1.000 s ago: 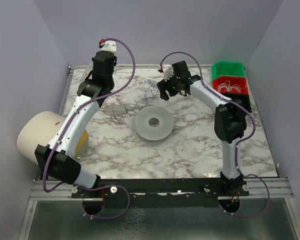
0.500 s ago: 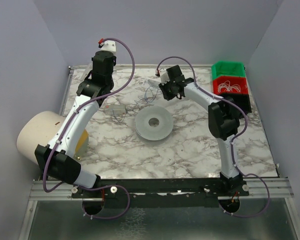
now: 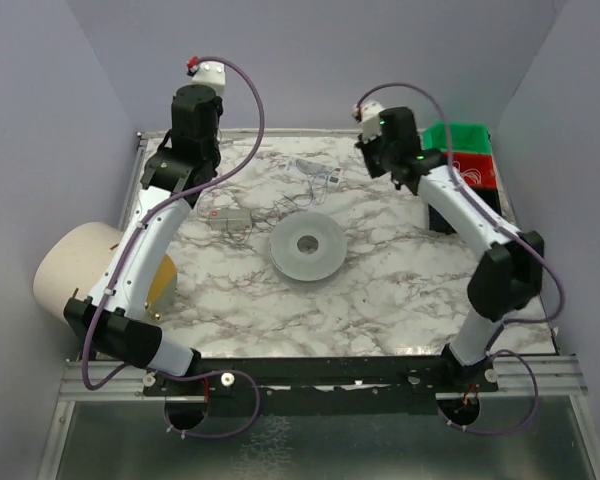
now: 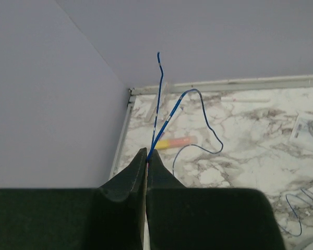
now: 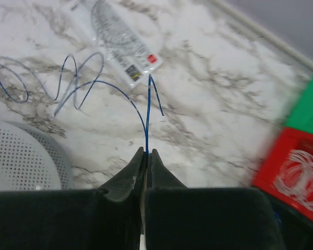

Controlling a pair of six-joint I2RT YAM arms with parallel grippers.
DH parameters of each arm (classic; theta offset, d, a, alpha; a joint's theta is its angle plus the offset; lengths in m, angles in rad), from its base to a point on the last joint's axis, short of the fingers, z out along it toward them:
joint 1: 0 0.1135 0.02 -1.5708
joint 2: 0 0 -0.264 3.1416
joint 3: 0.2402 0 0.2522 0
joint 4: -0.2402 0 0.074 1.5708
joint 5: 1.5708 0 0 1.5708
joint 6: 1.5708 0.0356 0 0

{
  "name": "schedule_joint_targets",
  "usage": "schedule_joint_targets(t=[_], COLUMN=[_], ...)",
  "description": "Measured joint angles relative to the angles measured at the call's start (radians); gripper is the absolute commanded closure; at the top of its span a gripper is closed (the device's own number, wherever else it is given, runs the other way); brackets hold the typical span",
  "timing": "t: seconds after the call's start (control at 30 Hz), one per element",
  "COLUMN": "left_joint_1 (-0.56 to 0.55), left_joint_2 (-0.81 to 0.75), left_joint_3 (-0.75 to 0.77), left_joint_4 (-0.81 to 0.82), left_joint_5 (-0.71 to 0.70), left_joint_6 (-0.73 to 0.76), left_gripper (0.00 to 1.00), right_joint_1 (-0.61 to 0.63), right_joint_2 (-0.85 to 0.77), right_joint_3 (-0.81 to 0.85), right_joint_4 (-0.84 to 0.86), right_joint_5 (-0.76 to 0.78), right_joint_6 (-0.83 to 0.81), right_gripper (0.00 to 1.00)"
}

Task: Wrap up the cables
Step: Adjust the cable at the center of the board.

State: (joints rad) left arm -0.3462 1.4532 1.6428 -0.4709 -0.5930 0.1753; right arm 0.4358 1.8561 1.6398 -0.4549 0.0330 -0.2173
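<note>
Where the two arms are bolted on at the near edge, the marble table (image 3: 380, 300) begins. A big cream roll (image 3: 75, 265) sits at the table's left edge. A bit farther in, near the middle, lies a round grey disc (image 3: 307, 245) with little holes in it. Just left of the disc and a bit farther back is a small white packet (image 3: 228, 217).

Behind the disc, the cables (image 5: 73, 78) lie in loose blue loops on the table, thin as thread. Next to the loops lies a clear bag (image 5: 120, 44) with a white label. The right gripper (image 5: 146, 152) is squeezed tight on one strand of the cables. That strand comes out of its tips and bends down to the loops.

The left gripper (image 4: 146, 153) is up by the far left corner. Its jaws are pinched tight on two blue strands. One strand sticks up and the other curves down to the table. A small orange and yellow stick (image 4: 172, 141) lies past its tips.

At the far right stands a red bin (image 3: 460, 170) holding white loops, with a green bin (image 3: 458, 137) at its far side.
</note>
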Motion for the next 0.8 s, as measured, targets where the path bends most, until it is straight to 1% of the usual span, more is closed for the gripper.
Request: schedule_joint_targets(t=[0.13, 0.23, 0.37, 0.43, 0.47, 0.57, 0.7, 0.8], left_joint_1=[0.000, 0.000, 0.000, 0.000, 0.000, 0.000, 0.000, 0.000], left_joint_2=[0.005, 0.031, 0.105, 0.161, 0.185, 0.257, 0.311, 0.334], left_joint_3=[0.141, 0.264, 0.408, 0.473, 0.497, 0.547, 0.555, 0.555], left_joint_4=[0.005, 0.021, 0.030, 0.037, 0.038, 0.037, 0.037, 0.038], left_joint_5=[-0.024, -0.065, -0.129, -0.159, -0.171, -0.201, -0.232, -0.254], left_joint_6=[0.051, 0.082, 0.116, 0.134, 0.141, 0.163, 0.187, 0.203], left_gripper=[0.97, 0.98, 0.97, 0.97, 0.98, 0.98, 0.98, 0.98], right_joint_1=[-0.101, -0.180, -0.246, -0.280, -0.286, -0.365, -0.491, -0.568], right_joint_2=[-0.282, -0.480, -0.680, -0.755, -0.767, -0.882, -0.990, -1.032], right_joint_3=[-0.084, -0.186, -0.334, -0.406, -0.438, -0.523, -0.607, -0.660], right_joint_4=[0.016, 0.024, -0.010, -0.037, -0.055, -0.105, -0.138, -0.143], right_joint_5=[0.062, 0.127, 0.174, 0.202, 0.217, 0.254, 0.288, 0.294], right_joint_6=[-0.008, -0.026, -0.058, -0.084, -0.101, -0.159, -0.253, -0.322], right_gripper=[1.00, 0.99, 0.99, 1.00, 0.99, 0.99, 0.99, 1.00])
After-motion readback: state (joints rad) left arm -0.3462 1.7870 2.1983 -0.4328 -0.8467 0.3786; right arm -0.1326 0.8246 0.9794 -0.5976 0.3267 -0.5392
